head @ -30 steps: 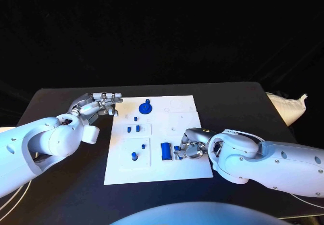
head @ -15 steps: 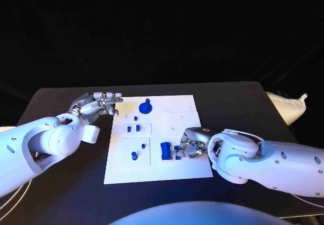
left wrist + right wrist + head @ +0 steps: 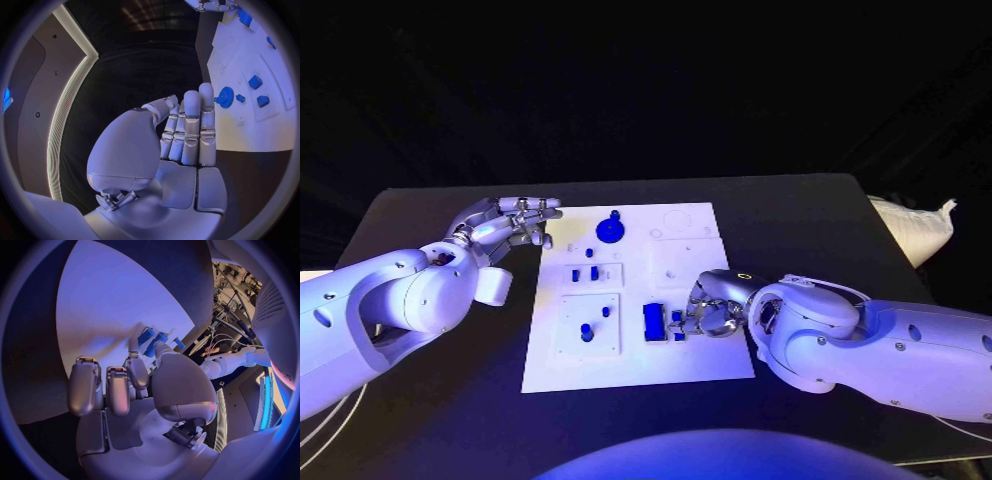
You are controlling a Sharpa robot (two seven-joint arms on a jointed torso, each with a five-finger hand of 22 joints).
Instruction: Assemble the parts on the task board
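The white task board [image 3: 689,355] lies mid-table. On it are a blue gear [image 3: 610,231], two small blue parts [image 3: 584,273] below it, two more [image 3: 594,324] in a lower plate, and a blue block [image 3: 653,320]. My right hand [image 3: 708,306] rests on the board's right side, fingers curled, a fingertip across a small blue part [image 3: 678,317] beside the block. In the right wrist view the blue pieces [image 3: 147,335] sit just past the fingertips [image 3: 134,347]. My left hand [image 3: 511,221] hovers off the board's far left corner, fingers partly curled, holding nothing. The left wrist view shows that hand [image 3: 185,131], the gear [image 3: 225,96] and the board [image 3: 250,125].
A white bag [image 3: 914,228] lies past the table's right edge. Black tabletop [image 3: 790,215] surrounds the board on all sides.
My right hand has edged slightly along the board by the small blue part. The left hand has not moved.
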